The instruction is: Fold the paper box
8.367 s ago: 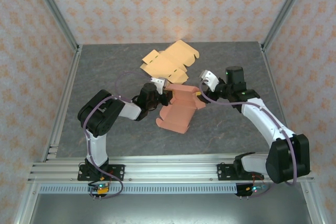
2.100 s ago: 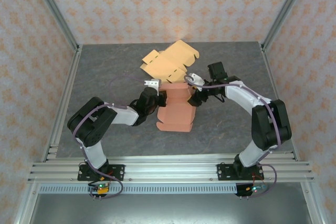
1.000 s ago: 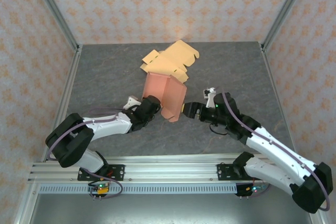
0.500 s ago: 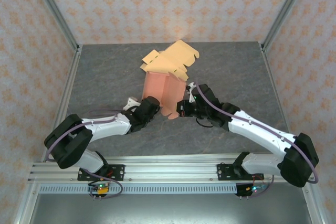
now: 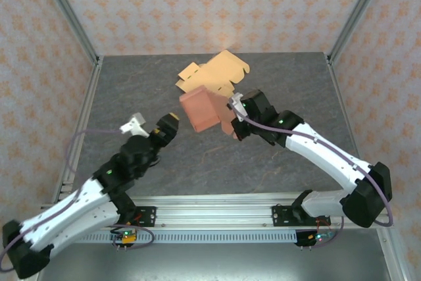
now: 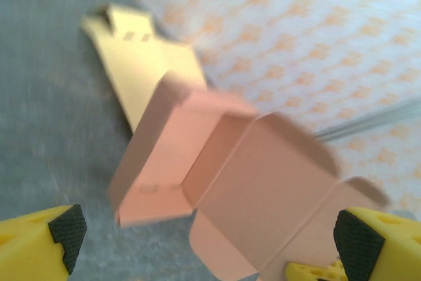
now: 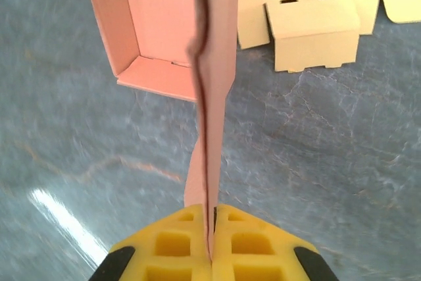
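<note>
The pink paper box (image 5: 199,110) is partly folded and held up off the grey table, its open side showing in the left wrist view (image 6: 197,162). My right gripper (image 5: 231,122) is shut on a thin pink flap of the box (image 7: 212,129), which runs edge-on between its yellow fingers (image 7: 177,245). My left gripper (image 5: 166,125) is open and stands apart from the box on its near-left side, with nothing between its pads (image 6: 62,228).
A flat, unfolded yellow cardboard box (image 5: 212,74) lies behind the pink one, also seen in the wrist views (image 6: 141,64) (image 7: 316,21). The grey table (image 5: 296,77) is walled by patterned panels and metal rails at its sides.
My left gripper opened, let go of the pink box and drew back to the near left. My right gripper shut on the box's flap.
</note>
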`<action>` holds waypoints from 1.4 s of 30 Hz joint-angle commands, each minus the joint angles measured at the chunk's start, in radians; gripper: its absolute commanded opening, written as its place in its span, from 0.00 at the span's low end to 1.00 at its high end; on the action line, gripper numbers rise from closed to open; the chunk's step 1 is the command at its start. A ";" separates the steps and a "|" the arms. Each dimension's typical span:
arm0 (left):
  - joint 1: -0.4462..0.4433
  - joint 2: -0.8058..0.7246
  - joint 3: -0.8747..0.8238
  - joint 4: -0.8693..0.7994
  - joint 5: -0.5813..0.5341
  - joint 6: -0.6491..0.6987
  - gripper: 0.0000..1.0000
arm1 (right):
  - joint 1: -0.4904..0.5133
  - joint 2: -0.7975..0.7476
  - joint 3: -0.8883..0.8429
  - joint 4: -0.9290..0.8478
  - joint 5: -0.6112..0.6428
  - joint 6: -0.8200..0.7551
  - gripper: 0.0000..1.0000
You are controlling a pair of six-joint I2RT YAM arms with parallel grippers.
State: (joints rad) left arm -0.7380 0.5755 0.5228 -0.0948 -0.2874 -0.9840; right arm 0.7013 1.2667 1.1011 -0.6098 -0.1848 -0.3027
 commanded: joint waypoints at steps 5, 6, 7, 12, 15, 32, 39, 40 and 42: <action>0.021 -0.128 0.036 -0.185 0.104 0.550 1.00 | -0.016 -0.078 0.050 -0.162 0.025 -0.446 0.00; 0.024 -0.077 0.056 -0.186 0.155 0.558 1.00 | -0.020 -0.106 0.049 -0.169 0.025 -0.478 0.00; 0.023 -0.019 0.084 -0.197 0.198 0.569 1.00 | -0.025 -0.114 0.049 -0.179 0.022 -0.509 0.00; 0.023 0.201 0.210 -0.278 0.266 0.608 1.00 | -0.059 -0.088 0.112 -0.294 0.015 -0.608 0.02; 0.029 0.216 0.192 -0.217 0.351 0.641 1.00 | -0.059 -0.042 0.142 -0.350 0.102 -0.670 0.02; 0.335 0.329 0.123 -0.228 0.610 0.353 1.00 | 0.089 0.262 0.360 -0.364 0.215 -0.689 0.53; 0.361 0.288 0.153 -0.288 0.655 0.389 1.00 | 0.086 0.106 0.259 -0.137 0.160 -0.456 0.63; 0.361 0.277 0.164 -0.314 0.652 0.405 1.00 | 0.069 0.061 0.231 -0.105 0.137 -0.410 0.65; 0.359 0.264 0.188 -0.380 0.653 0.432 1.00 | -0.016 -0.017 0.177 -0.047 0.042 -0.273 0.68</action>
State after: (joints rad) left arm -0.3794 0.8703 0.6521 -0.3836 0.3374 -0.5957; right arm 0.7650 1.3712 1.3231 -0.7799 -0.0620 -0.7891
